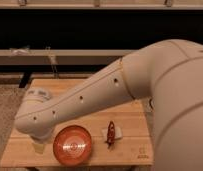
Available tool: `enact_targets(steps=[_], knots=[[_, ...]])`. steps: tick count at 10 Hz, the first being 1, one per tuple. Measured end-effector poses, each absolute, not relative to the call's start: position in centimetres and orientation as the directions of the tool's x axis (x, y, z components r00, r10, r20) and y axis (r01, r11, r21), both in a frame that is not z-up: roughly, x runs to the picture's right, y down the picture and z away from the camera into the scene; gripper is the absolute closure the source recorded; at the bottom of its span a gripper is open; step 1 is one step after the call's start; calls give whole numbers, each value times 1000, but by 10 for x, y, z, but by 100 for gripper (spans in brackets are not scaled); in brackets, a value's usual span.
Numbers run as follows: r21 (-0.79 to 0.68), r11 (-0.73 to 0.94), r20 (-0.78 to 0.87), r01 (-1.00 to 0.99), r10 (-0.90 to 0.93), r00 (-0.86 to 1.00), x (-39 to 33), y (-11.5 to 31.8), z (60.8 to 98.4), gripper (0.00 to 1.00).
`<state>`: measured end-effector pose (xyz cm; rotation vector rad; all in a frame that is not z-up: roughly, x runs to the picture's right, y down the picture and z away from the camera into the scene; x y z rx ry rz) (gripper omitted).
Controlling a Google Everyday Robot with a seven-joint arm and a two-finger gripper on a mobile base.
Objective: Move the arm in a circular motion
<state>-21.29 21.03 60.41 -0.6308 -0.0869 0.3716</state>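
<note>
The cream-white arm (160, 85) fills the right side of the camera view. Its forearm (80, 100), marked with small dark holes, slants down to the left over the wooden table (132, 150). It ends in a rounded joint (35, 115) above the table's left part. The gripper's tip shows just below that joint; the rest is hidden behind the arm.
An orange bowl (73, 145) sits at the table's front. A small dark red item (111, 134) lies on a white packet right of the bowl. A pale cup (40, 148) is hidden behind the arm's joint. A dark shelf unit (95, 30) stands behind.
</note>
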Motion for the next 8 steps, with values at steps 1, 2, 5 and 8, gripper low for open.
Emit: enact_targets(steps=[1, 2, 5, 8], knots=[[-585, 730, -68, -354, 391, 918, -189, 216, 601, 27], [-574, 712, -115, -404, 419, 901, -159, 223, 599, 27], [-537, 665, -227, -519, 479, 848, -91, 224, 606, 27], [-484, 615, -327, -623, 533, 781, -26, 197, 636, 27]])
